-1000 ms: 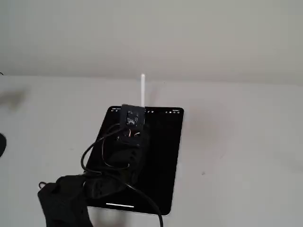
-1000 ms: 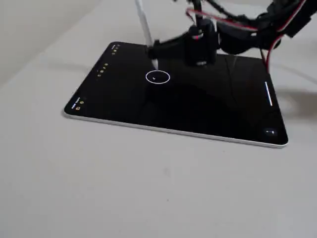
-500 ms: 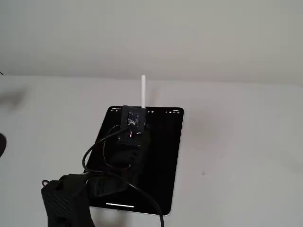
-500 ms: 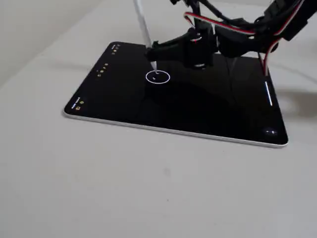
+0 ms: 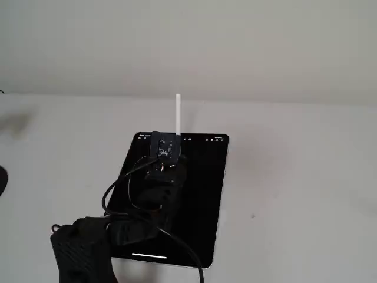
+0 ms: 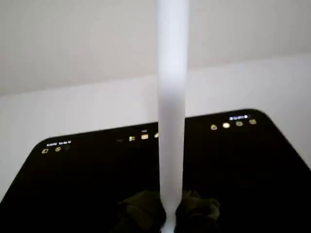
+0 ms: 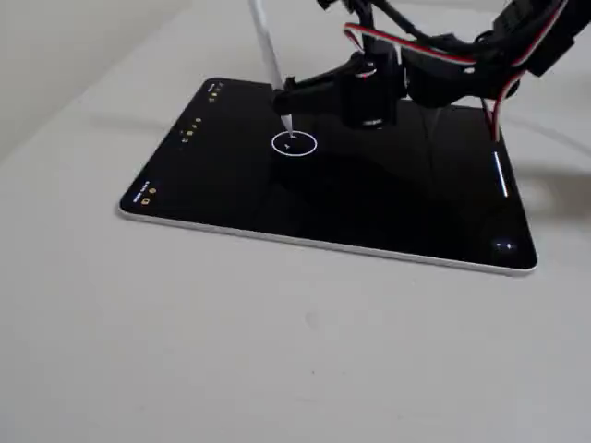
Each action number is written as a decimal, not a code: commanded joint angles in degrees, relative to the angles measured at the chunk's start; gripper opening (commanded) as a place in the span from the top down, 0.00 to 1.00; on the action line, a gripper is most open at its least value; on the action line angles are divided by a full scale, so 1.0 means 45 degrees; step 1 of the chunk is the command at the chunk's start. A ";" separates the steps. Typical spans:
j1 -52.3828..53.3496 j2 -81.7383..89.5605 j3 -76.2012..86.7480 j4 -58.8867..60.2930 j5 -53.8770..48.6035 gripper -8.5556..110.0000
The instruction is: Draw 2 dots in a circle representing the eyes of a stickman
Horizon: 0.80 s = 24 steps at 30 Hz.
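Fixed view beside bench: your hand (image 7: 294, 90) pinches white stylus (image 7: 270, 57), tip inside circle (image 7: 295, 143) near tablet (image 7: 231, 198) far edge. Two faint marks visible.

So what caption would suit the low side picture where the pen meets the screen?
A gripper holds a white stylus tip-down inside the circle on a black tablet.
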 commanded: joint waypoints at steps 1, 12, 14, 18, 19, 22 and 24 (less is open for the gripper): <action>0.0020 0.0410 -0.0371 -0.0195 -0.0117 0.93; 0.0156 0.0215 -0.0254 -0.0293 -0.0352 0.93; 0.0117 0.0156 -0.0371 -0.0312 -0.0352 0.93; -0.0117 0.0234 -0.0293 -0.0391 -0.0352 0.93; -0.0156 0.0234 -0.0195 -0.0391 -0.0352 0.93; -0.0234 0.0293 0.0059 -0.0430 -0.0352 0.93; -0.0293 0.0391 0.0293 -0.0488 -0.0352 0.93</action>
